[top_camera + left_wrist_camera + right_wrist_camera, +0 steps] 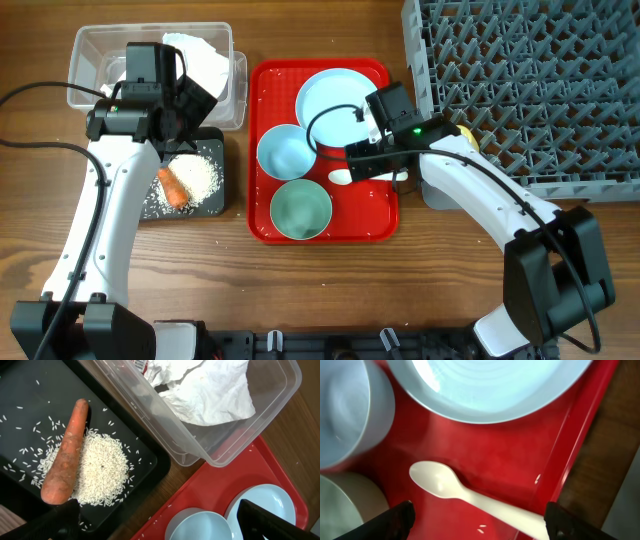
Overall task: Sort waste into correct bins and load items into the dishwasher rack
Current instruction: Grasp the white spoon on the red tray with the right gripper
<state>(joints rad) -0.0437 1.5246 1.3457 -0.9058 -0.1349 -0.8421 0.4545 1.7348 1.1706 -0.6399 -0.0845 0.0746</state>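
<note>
My left gripper [200, 110] [160, 527] is open and empty above the edge of the black tray [215, 200] [30, 400] by the clear tub. The black tray holds the orange carrot [173, 187] [65, 455] and a rice pile [200, 178] [102, 467]. The clear tub [85, 45] [200, 445] holds the white napkin [205, 60] [210, 390] and a bit of red wrapper [140, 364]. My right gripper [352, 163] [480, 522] is open, its fingers either side of the white spoon [340, 177] [450, 487]. The brown lump is out of view.
The red tray [385, 205] [510, 455] carries the light-blue plate [335, 95] [485, 380], light-blue bowl [283, 150] [200, 527] and pale-green bowl [300, 210]. The grey rack [540, 80] fills the right. The yellow cup [466, 133] peeks out beside my right arm.
</note>
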